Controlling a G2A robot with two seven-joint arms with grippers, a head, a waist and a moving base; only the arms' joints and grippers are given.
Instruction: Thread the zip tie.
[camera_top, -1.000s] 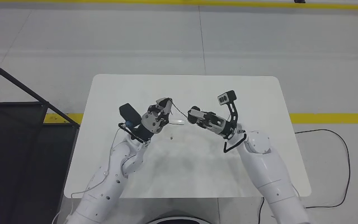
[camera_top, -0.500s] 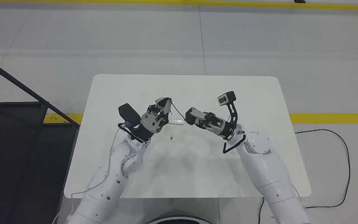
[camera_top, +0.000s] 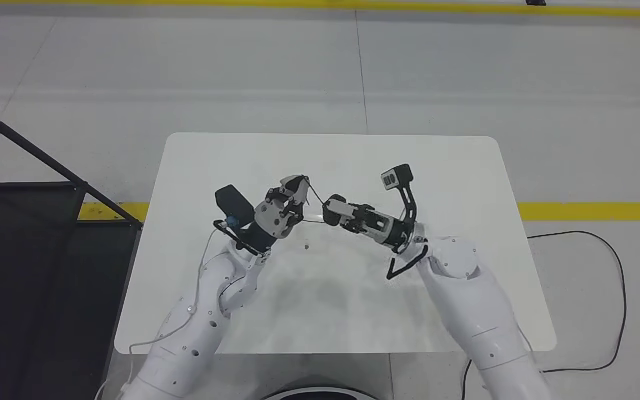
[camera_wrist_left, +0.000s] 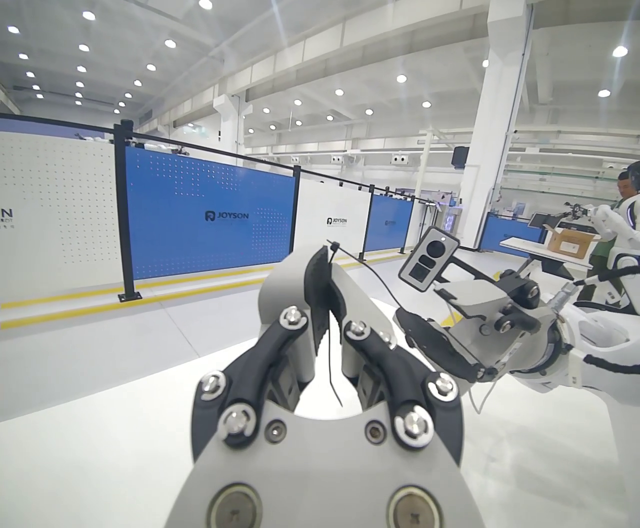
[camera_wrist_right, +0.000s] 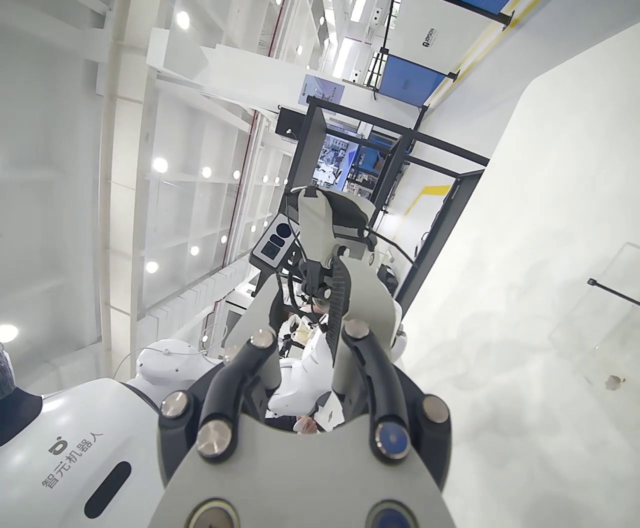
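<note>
Judging from its look, the thin black plastic zip tie will be light, springy and slick; take hold close behind its small square head, where it bends least; your left end effector is clamped on it above the middle of the white table; the strap arcs toward your right end effector, whose state I cannot tell.

A thin black zip tie is held clamped between the pads of the left gripper, above the middle of the table. Its small square head is seen poking out past the fingertips, and its pointed tail hangs loose behind the pads. From the head, the strap is bowed toward 4 o'clock in the top view, toward the right gripper.
</note>
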